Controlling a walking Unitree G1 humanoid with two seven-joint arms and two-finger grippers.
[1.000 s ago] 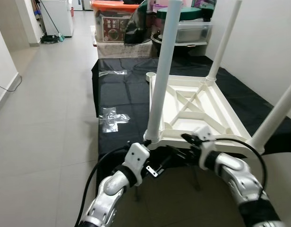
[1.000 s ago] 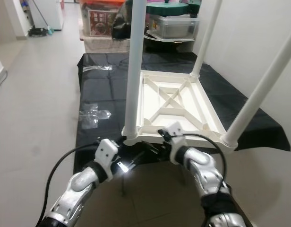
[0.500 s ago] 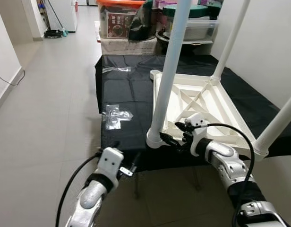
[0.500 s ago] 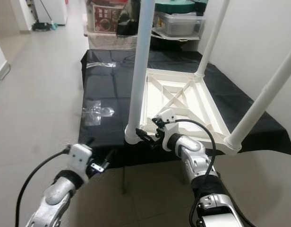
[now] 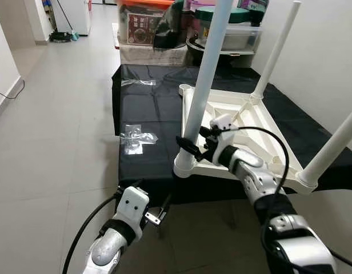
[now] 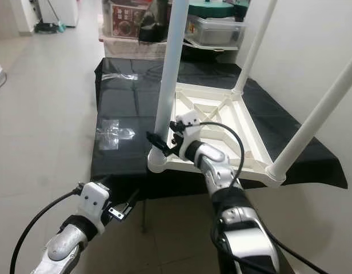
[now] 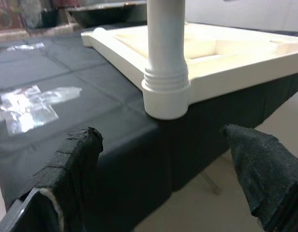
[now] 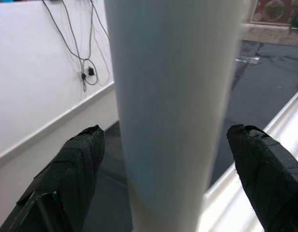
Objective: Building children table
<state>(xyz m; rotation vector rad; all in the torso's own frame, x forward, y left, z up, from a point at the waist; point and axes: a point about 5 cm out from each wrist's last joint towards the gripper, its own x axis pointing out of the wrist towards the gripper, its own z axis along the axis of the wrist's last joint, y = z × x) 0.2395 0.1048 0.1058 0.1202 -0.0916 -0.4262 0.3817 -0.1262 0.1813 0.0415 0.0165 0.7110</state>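
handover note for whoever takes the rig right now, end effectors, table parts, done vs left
Right end effector: open, fingers either side of the near-left white tubular leg, not closed on it.
Left end effector: open, low, off the near edge of the black-covered work surface, holding nothing.
White plastic children's table top lies upside down on that surface. Three legs stand in their corner sockets: near-left, far-right, near-right. The far-left corner socket is empty.
Left: fit the fourth leg, check the others are seated, turn the table upright.
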